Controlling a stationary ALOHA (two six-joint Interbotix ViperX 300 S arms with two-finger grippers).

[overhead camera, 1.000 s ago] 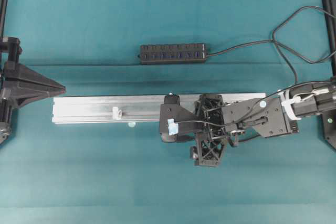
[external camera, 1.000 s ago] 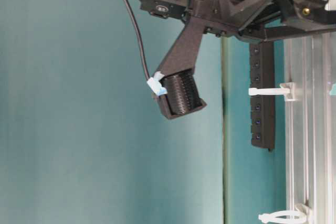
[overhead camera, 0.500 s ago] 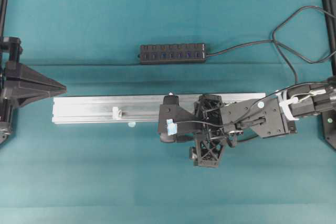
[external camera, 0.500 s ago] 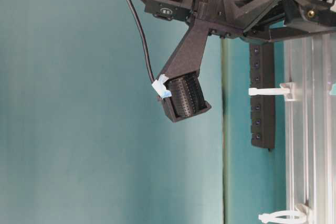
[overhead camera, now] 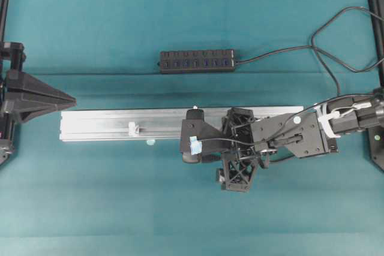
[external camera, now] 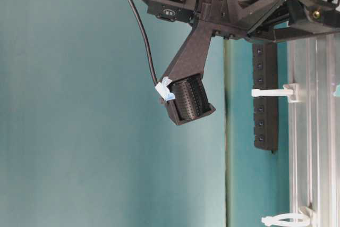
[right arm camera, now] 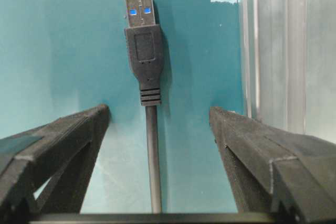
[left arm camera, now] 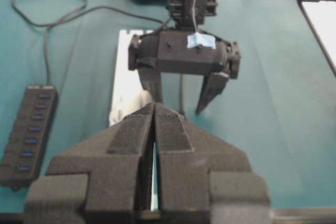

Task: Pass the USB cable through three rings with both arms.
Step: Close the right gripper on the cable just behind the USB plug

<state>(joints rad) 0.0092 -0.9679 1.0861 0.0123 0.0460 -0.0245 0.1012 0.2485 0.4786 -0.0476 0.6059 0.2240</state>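
Black and slim, the USB cable (right arm camera: 151,150) lies flat on the teal cloth (overhead camera: 120,208) just beside the rail (overhead camera: 120,125). Its long axis runs parallel to the rail, and the plug (right arm camera: 143,45) points away from the right arm's camera, metal tip foremost with two blue marks showing.

The right gripper (right arm camera: 157,129) has its fingers (right arm camera: 68,140) spread wide, one on each side of the cable just behind the plug. Neither finger touches the cable, so nothing is grasped. From above, the right gripper (overhead camera: 195,143) sits at the rail's near edge, about midway along it.

The left gripper (left arm camera: 154,129) is clenched, its pads pressed together on nothing, parked at the left side of the table (overhead camera: 36,94) clear of the rail.

One ring (external camera: 272,92) stands on the rail ahead, another (external camera: 284,219) farther along it.

Against the picture of a second ago, the right gripper has not moved along the rail; the left gripper is unchanged.
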